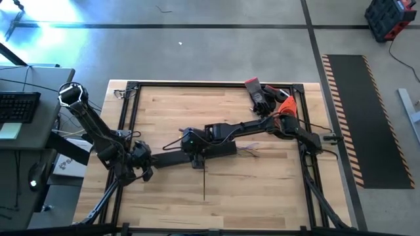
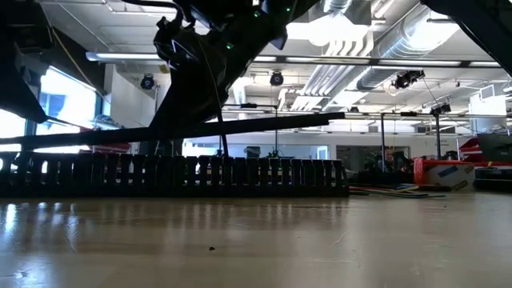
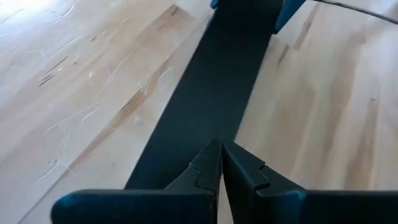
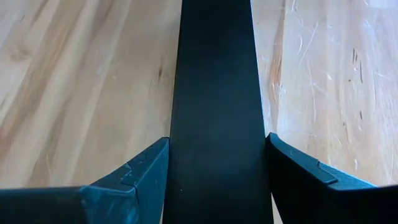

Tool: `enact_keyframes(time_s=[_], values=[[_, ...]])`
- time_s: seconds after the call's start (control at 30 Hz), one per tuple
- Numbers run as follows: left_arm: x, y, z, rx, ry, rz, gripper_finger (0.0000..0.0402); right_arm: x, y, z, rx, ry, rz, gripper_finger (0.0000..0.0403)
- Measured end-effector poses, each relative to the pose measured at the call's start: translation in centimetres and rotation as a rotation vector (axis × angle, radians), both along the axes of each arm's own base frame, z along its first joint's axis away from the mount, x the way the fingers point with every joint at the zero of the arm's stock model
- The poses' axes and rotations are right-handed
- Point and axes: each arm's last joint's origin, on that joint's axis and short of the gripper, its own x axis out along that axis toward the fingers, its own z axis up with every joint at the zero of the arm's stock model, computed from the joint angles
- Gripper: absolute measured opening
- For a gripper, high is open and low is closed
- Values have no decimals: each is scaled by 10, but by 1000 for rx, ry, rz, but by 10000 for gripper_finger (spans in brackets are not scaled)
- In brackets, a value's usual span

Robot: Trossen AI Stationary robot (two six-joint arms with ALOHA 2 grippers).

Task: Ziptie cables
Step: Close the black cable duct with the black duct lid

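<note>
A long flat black strip (image 1: 172, 157) lies across the table's middle. In the low view the strip (image 2: 264, 123) slants above a black comb-toothed slotted duct (image 2: 176, 174), higher at its right end. My right gripper (image 1: 195, 152) straddles the strip in the right wrist view (image 4: 217, 93). My left gripper (image 1: 143, 164) is shut, its fingertips (image 3: 211, 163) over the strip's left end (image 3: 205, 106). The cables (image 1: 248, 151), thin pale wires, lie on the wood right of the right gripper, untouched. My left gripper: I cannot tell whether its shut fingertips touch the strip below them. My right gripper holds the strip by its two long edges (image 4: 177, 149), one finger on each side, lying across its width. The fingers come from above, slanting from the table's right. The strip is raised above the duct, tilted.
A thin black line (image 1: 205, 180) is up in the air by the right gripper. Red, black and orange tools (image 1: 269, 98) lie at the far right corner. A black frame (image 1: 216, 83) runs round the table. A desk with a keyboard (image 1: 16, 105) stands to the left.
</note>
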Motion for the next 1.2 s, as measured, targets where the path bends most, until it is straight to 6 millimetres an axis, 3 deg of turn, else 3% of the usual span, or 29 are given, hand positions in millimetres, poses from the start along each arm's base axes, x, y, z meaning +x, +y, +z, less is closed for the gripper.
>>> enact_keyframes(time_s=[0.3,0.57,0.93,1.2], values=[[2,0,1,23,-44,5,0,-2,-1,-1,-7,23,-22,209],[0,2,-15,10,-63,10,0,-1,-1,-1,-7,17,-24,209],[2,1,-14,17,-95,-1,0,-1,0,2,21,25,-10,209],[-1,5,-29,6,-107,12,0,-1,0,-6,24,36,-17,209]])
